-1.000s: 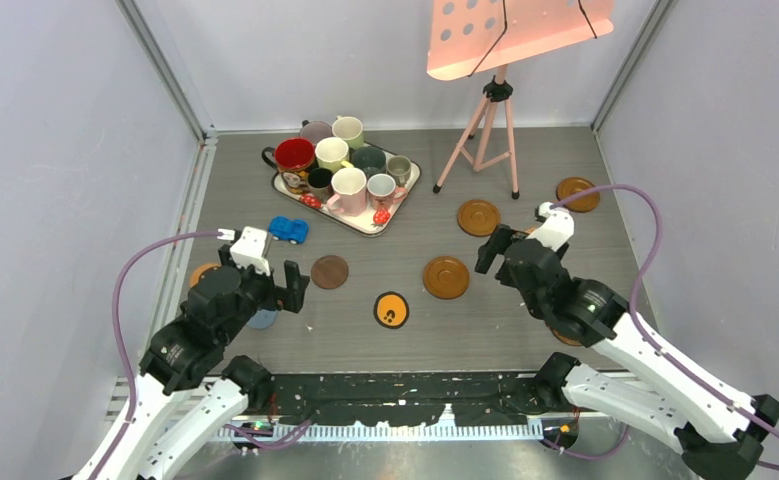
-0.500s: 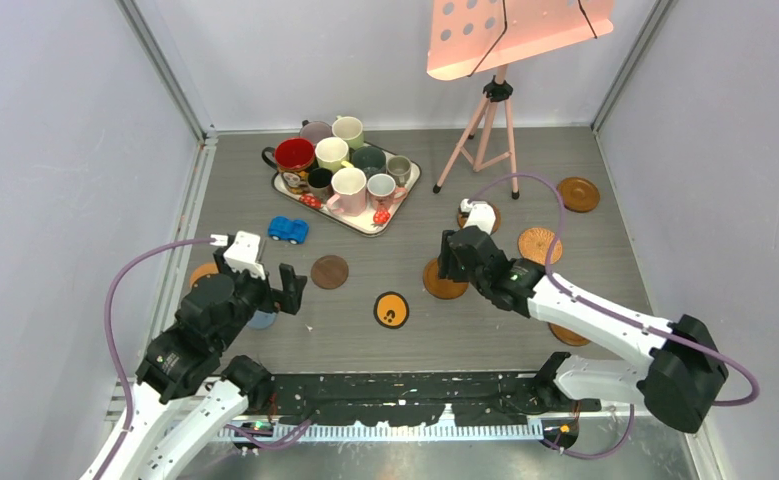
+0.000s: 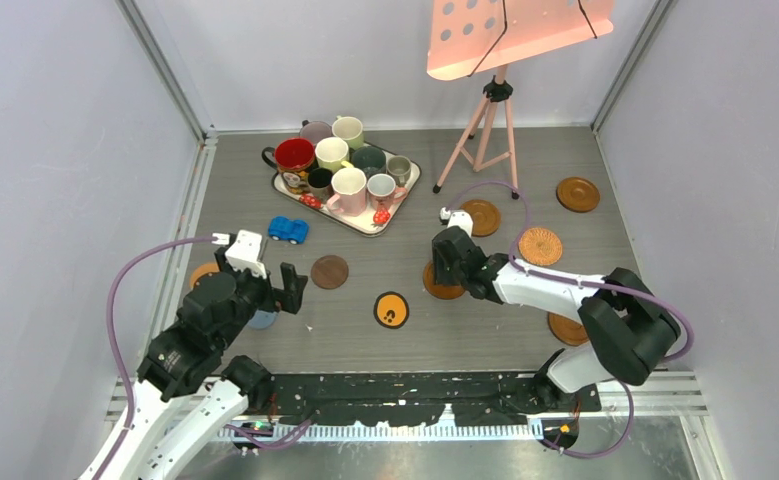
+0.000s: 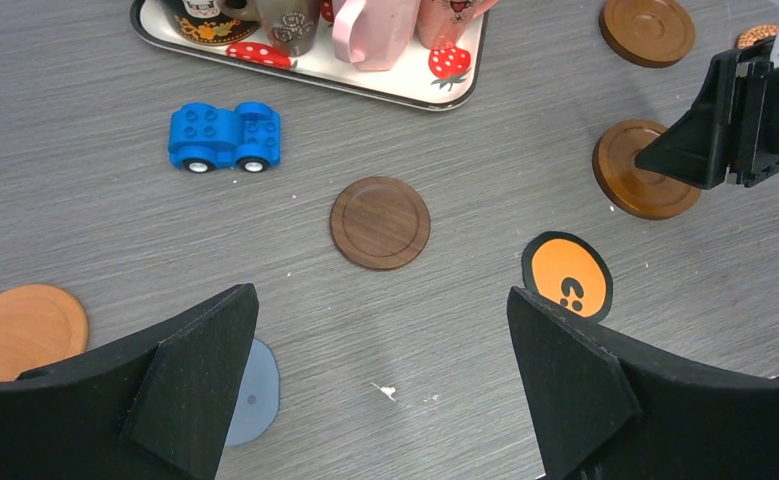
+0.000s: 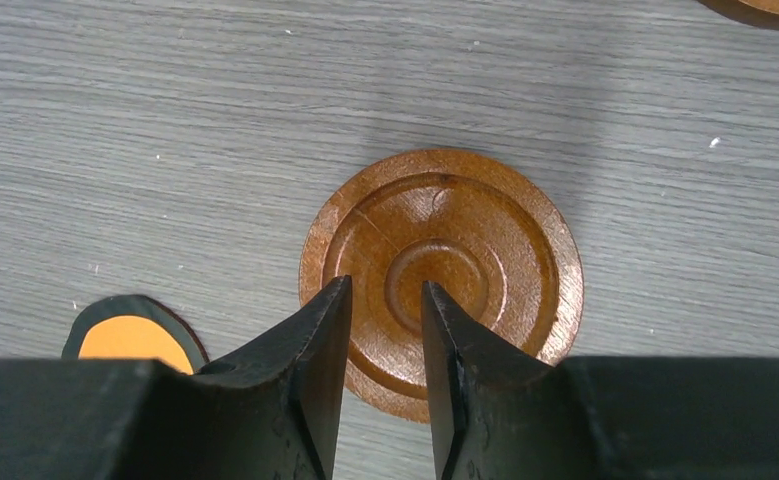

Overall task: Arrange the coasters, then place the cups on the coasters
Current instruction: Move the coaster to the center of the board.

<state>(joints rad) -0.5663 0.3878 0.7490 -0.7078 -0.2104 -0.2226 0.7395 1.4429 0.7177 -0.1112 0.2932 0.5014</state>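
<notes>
Under the right gripper (image 5: 385, 290), narrowly parted, glossy brown coaster (image 5: 470, 215) with concentric rings, left gripper (image 4: 379, 295) spread wide.

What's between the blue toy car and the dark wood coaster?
Nothing. Only bare grey tabletop separates the blue toy car from the dark wood coaster. It shows most clearly in the left wrist view, and the top view agrees.

The surface (image 3: 415, 340) is matt grey with a fine wood-grain pattern. The rimmed brown coaster (image 5: 485, 240) looks like glossy, ringed wood with faint scratches. The dark coaster (image 4: 379, 222) is matt, grained wood. The toy car (image 4: 225, 136) is shiny blue plastic, and the right pincer (image 5: 386, 292) is matt black plastic.
</notes>
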